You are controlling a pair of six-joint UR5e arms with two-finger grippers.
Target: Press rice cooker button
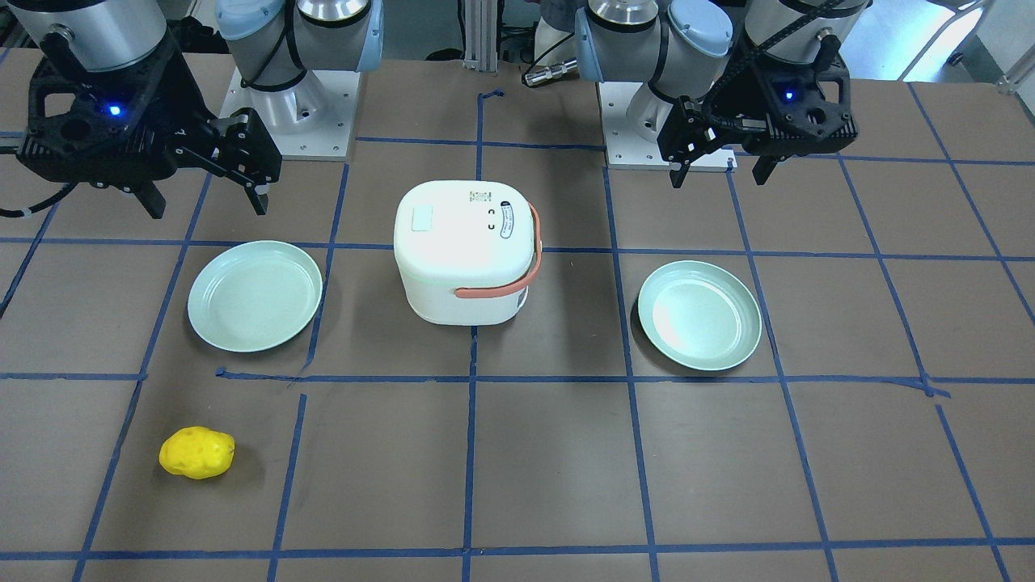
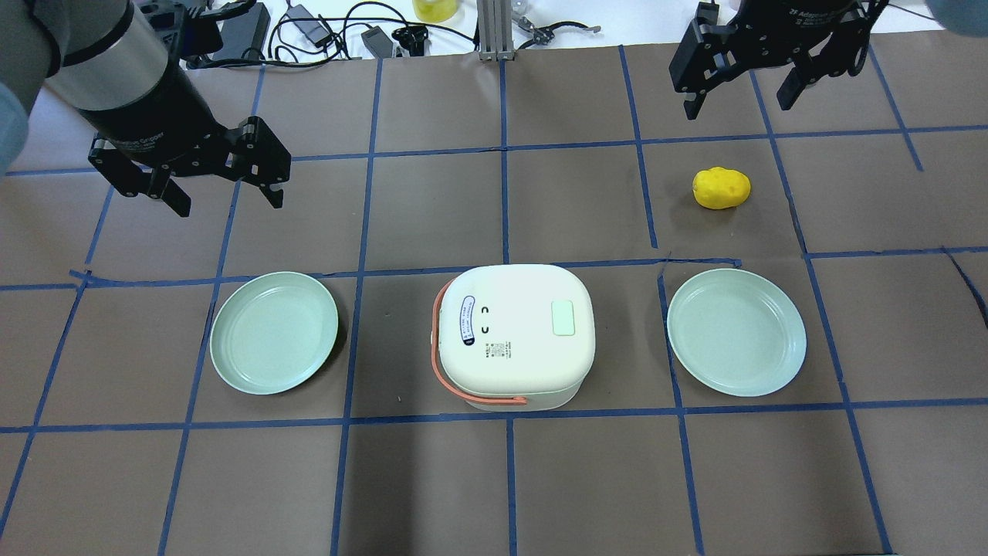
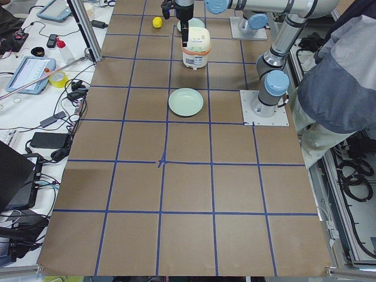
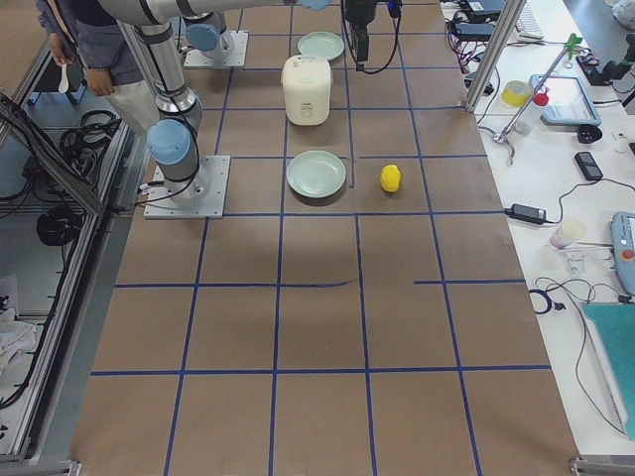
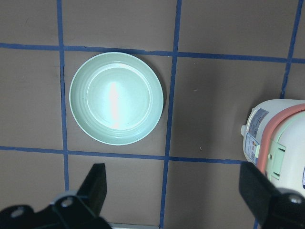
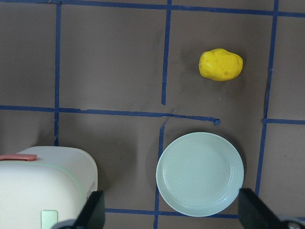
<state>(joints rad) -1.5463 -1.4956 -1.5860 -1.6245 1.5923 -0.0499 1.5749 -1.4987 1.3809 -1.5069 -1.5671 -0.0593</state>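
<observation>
Hovering in the overhead view's upper corners, left arm (image 2: 131,77) and right arm (image 2: 795,23) show jaws spread, empty. The button (image 2: 564,317) sits untouched on the cooker (image 2: 525,363) lid's right side, mid-frame. Likely next: the right arm swings over it and descends.

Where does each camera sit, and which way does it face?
Front: across table, facing robot; left tool, right tool.
Overhead: behind robot, down at rice cooker; both tools.
Left end: along table; both arms.
Right end: opposite way; both arms.
Left wrist: downward, left plate; own fingers.
Right wrist: downward, button; own fingers.
Both wrists share the rice cooker.
</observation>
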